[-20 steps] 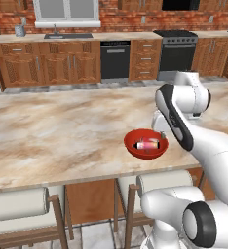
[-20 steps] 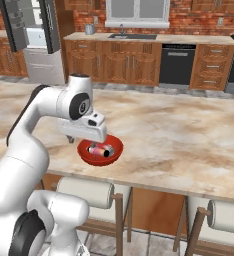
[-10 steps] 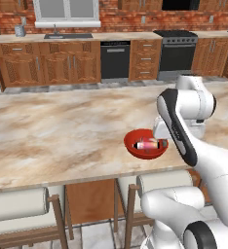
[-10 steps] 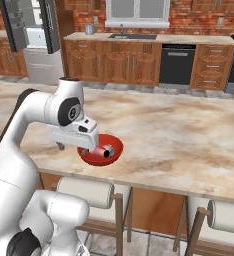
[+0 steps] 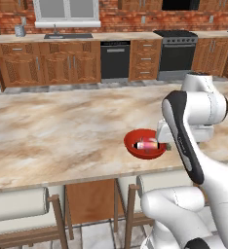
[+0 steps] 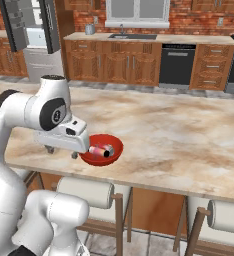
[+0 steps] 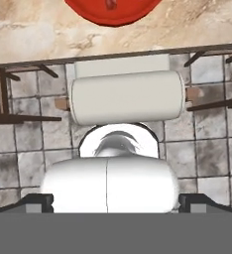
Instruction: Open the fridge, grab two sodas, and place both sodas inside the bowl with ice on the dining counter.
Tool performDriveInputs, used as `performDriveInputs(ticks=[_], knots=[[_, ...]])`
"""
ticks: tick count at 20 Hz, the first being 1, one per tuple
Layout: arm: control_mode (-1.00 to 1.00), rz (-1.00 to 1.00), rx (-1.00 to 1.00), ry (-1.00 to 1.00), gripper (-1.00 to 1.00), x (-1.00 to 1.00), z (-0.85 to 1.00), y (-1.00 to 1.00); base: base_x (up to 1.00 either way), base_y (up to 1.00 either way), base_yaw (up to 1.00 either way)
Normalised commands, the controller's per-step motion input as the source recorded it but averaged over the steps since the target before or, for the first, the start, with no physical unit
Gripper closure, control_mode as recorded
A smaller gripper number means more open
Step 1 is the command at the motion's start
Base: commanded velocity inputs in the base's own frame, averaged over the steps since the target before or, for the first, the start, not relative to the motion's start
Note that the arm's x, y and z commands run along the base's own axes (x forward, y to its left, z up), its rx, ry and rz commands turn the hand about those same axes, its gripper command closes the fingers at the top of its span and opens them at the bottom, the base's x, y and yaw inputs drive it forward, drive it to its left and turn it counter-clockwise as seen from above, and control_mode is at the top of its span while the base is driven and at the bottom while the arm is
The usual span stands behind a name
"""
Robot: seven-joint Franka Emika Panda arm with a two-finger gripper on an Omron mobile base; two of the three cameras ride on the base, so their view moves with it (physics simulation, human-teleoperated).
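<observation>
The bowl [image 5: 145, 144] is seen on the counter [image 5: 62, 131], near its front edge above a stool [image 6: 86, 192]. A soda [image 5: 146, 145] is laid on its side inside the bowl; in the left base view its long axis runs roughly left-right, parallel to the counter's front edge. In the right base view the soda [image 6: 101, 150] shows a dark end turned toward the camera. Whether a second can lies beneath cannot be told. The gripper [image 6: 62, 149] is held just beside the bowl, over the counter edge, fingers spread wide and nothing between them. The fridge [image 6: 34, 37] is seen at the back with its doors open.
</observation>
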Motion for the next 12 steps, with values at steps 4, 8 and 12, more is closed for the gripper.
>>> performDriveInputs(ticks=[4,8,12], knots=[[-1.00,0.00,-0.10,-0.12,-1.00,-0.36,0.53,0.00,0.00,0.00,0.00],[-1.00,0.00,-0.09,-0.13,-1.00,-0.33,0.48,0.00,0.00,0.00,0.00],[-1.00,0.00,-0.10,-0.15,-1.00,-0.23,0.42,0.00,0.00,0.00,0.00]])
